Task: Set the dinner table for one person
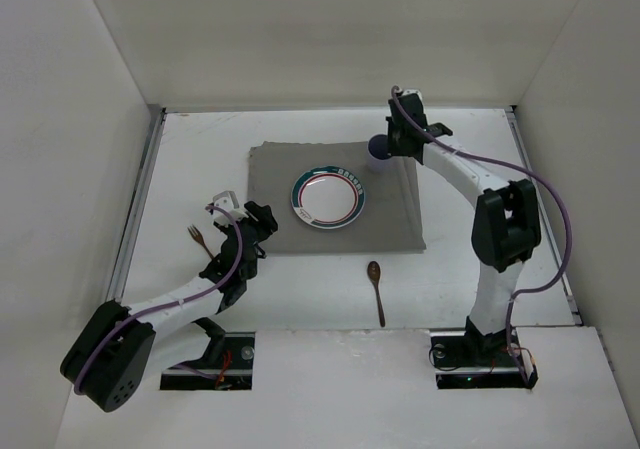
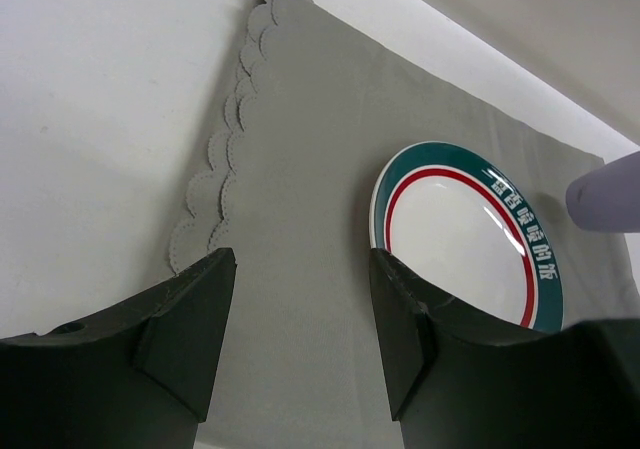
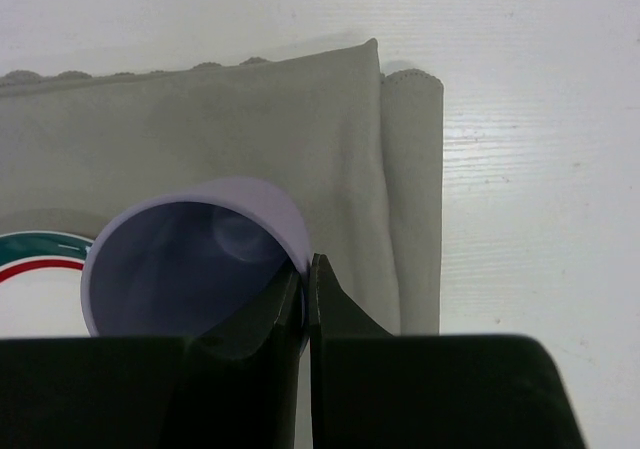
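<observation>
On the white dinner table (image 1: 470, 149) lies a grey cloth mat (image 1: 300, 184). A white plate (image 1: 327, 198) with a green and red rim rests on the mat. My right gripper (image 3: 306, 269) is shut on the rim of a lavender cup (image 3: 190, 259), one finger inside and one outside, at the mat's far right corner (image 1: 379, 151). The left gripper (image 1: 258, 221) stands open over the mat's left edge, nothing between its fingers (image 2: 195, 319); the plate (image 2: 460, 239) lies to its right. A wooden fork (image 1: 199, 239) lies left of the mat and a wooden spoon (image 1: 377, 287) in front of it.
Thin metal rails (image 1: 140, 209) run along the table's side edges, with white walls all round. The mat's scalloped left hem (image 2: 215, 169) shows in the left wrist view.
</observation>
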`<state>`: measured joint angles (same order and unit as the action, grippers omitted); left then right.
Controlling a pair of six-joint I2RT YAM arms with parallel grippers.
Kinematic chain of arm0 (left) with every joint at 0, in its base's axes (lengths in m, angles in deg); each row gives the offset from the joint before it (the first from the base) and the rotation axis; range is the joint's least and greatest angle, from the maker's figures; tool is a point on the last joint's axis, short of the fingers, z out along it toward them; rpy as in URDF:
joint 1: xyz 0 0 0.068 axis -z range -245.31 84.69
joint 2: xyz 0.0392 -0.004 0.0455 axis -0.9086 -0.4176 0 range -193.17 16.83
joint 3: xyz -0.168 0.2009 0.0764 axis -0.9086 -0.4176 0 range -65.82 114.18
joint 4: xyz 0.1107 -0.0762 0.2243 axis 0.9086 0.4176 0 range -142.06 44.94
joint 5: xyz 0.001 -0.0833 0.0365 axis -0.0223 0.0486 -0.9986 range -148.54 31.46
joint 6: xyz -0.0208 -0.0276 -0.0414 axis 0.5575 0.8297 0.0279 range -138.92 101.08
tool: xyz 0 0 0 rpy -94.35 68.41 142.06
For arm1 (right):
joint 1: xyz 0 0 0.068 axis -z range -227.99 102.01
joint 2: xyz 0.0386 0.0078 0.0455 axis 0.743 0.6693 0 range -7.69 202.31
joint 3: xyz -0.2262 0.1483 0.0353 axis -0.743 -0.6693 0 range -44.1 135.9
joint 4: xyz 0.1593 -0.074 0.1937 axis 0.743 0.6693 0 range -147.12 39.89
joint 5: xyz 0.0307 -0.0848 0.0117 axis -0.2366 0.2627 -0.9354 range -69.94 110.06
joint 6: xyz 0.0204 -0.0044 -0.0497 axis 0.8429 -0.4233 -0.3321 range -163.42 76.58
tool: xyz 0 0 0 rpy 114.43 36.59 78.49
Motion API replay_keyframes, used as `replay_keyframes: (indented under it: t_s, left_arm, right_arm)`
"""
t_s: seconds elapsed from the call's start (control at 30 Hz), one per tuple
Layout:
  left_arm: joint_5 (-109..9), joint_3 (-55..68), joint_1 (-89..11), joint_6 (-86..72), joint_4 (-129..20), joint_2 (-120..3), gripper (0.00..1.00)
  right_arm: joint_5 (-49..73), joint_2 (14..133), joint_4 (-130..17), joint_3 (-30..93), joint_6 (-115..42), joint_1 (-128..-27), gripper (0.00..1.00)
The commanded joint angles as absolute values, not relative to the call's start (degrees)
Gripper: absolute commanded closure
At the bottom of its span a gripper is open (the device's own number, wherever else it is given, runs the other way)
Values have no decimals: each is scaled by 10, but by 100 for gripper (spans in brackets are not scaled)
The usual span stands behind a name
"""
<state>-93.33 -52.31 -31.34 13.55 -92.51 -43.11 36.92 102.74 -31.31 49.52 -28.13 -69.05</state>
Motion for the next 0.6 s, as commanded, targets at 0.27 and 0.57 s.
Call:
replay_keyframes:
  t_s: [0.27,0.57]
  left_arm:
    - [-941,-521,-316,140,-944,-429,47]
    - [-939,-521,-319,140,-944,-431,46]
  right_arm:
    - [373,1074,-298,562,-294,-682,92]
    - [379,1074,-303,554,-294,-682,69]
